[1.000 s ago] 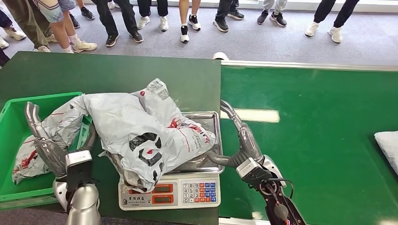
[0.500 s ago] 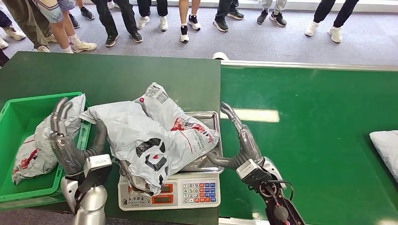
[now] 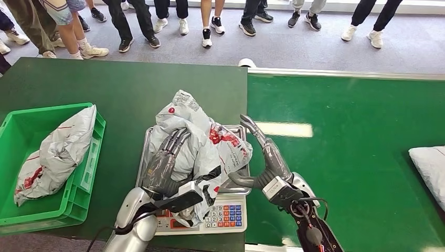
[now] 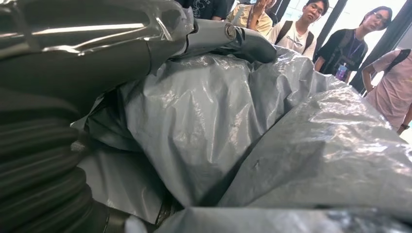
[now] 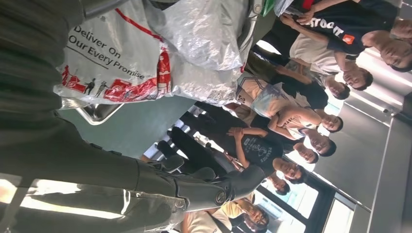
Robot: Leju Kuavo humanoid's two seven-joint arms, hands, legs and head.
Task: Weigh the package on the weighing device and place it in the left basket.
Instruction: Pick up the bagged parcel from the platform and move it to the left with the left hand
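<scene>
The package, a crumpled grey mailer bag with red and black print, lies heaped on the steel tray of the scale. My left hand rests flat on top of its left side, fingers stretched out over the plastic. In the left wrist view the package is close under those fingers. My right hand stands open at the tray's right edge beside the bag, thumb toward the tray. The right wrist view shows the package with its printed slogan. The green basket sits at the far left.
Another grey bag lies in the green basket. A white parcel sits at the right edge of the bright green belt. Several people stand along the far side of the table.
My left hand swung from the basket side over to the scale and now lies on the package. The package, spread toward the basket before, is bunched up on the tray. My right hand barely moved.
</scene>
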